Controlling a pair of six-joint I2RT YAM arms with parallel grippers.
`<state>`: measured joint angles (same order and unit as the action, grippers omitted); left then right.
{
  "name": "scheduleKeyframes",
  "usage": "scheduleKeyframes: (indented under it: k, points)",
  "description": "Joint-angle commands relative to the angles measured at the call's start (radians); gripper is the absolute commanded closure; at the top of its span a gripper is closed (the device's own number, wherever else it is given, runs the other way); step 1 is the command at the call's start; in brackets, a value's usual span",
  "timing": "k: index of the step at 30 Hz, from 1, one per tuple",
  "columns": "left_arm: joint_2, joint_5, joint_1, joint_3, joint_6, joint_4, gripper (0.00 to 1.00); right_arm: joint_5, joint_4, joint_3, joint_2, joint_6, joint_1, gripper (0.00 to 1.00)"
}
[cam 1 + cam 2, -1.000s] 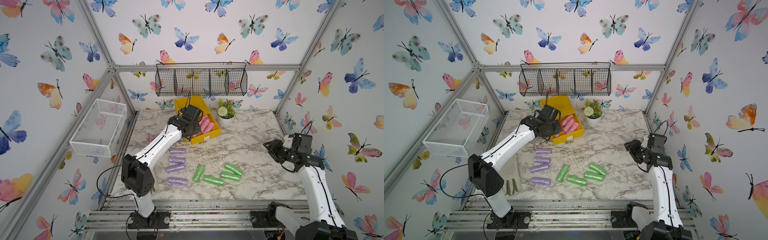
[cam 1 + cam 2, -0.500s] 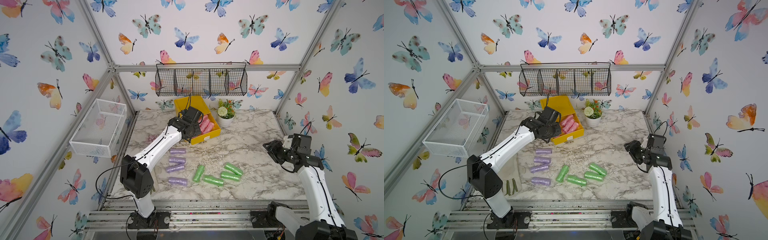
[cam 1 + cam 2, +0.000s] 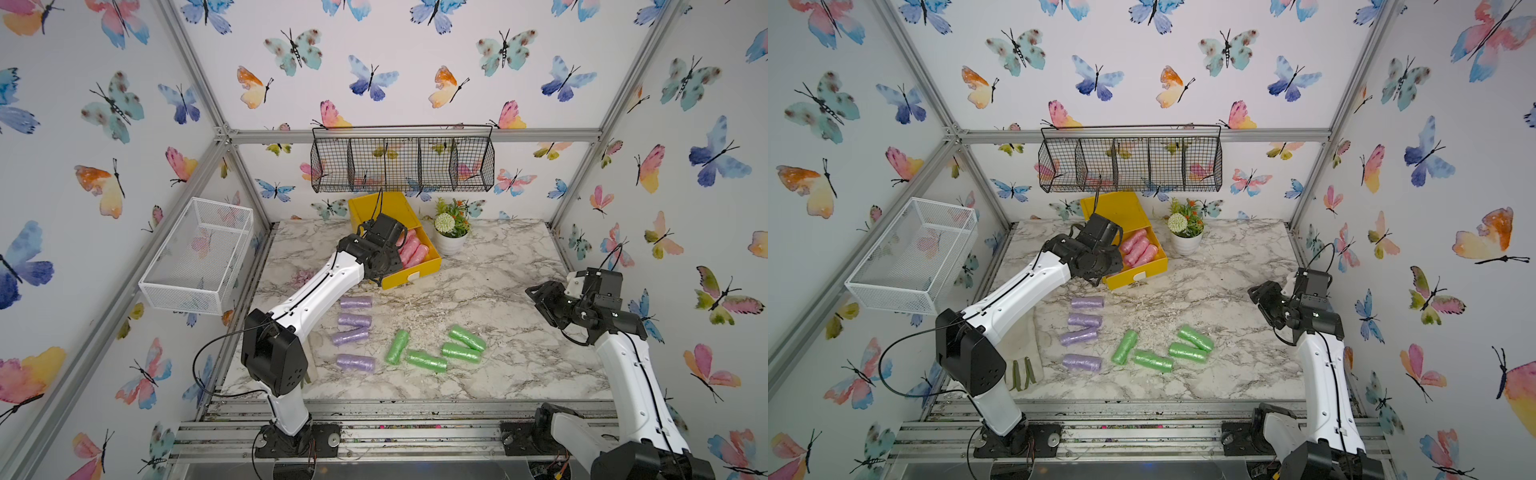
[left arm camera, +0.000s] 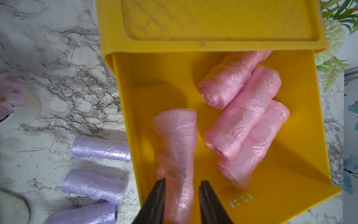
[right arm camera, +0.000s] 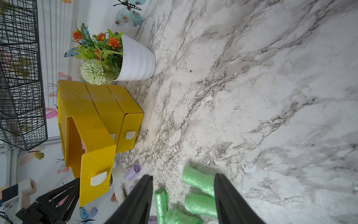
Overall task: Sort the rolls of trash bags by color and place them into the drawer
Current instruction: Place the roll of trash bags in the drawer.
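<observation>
Starting at the left, four purple rolls (image 3: 354, 320) lie in a loose column on the table (image 3: 498, 266), right beside the left arm (image 3: 320, 291); a low swing away from the drawer could scatter them. Next, the left gripper (image 4: 182, 181) hangs over the pulled-out top drawer (image 4: 151, 87), its jaws flanking one end of a pink roll (image 4: 175, 147). Whether they pinch it or merely stand beside it I cannot tell. The crinkly film could catch on a jaw and ride up with a lift, dragging that roll over the drawer's wall. Three more pink rolls (image 4: 242, 116) lie packed together beside it. The drawer looks drawn far out and skewed, so a downward nudge might tip it. Further right, four green rolls (image 3: 426, 360) sit on the table, and the right gripper (image 5: 183, 176) hovers off to their side, jaws wide apart and empty
</observation>
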<state>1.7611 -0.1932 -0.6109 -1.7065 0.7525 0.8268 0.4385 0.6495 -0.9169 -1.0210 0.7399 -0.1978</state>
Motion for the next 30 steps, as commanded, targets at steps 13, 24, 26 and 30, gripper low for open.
scheduleKeyframes:
  k: [13,24,26,30]
  points:
    - [-0.043,-0.008,-0.006,-0.019,-0.039,-0.014,0.63,-0.016,-0.017,0.009,0.008,-0.013,-0.005,0.44]
    - [-0.273,-0.093,-0.009,0.059,-0.175,-0.143,0.51,0.132,-0.136,-0.004,0.096,-0.074,-0.006,0.43]
    - [-0.275,-0.126,0.022,0.050,-0.196,-0.119,0.48,0.121,-0.189,-0.009,0.152,-0.071,-0.006,0.43]
    - [-0.242,-0.072,0.106,0.034,-0.232,-0.108,0.47,0.155,-0.173,-0.038,0.136,-0.092,-0.006,0.43]
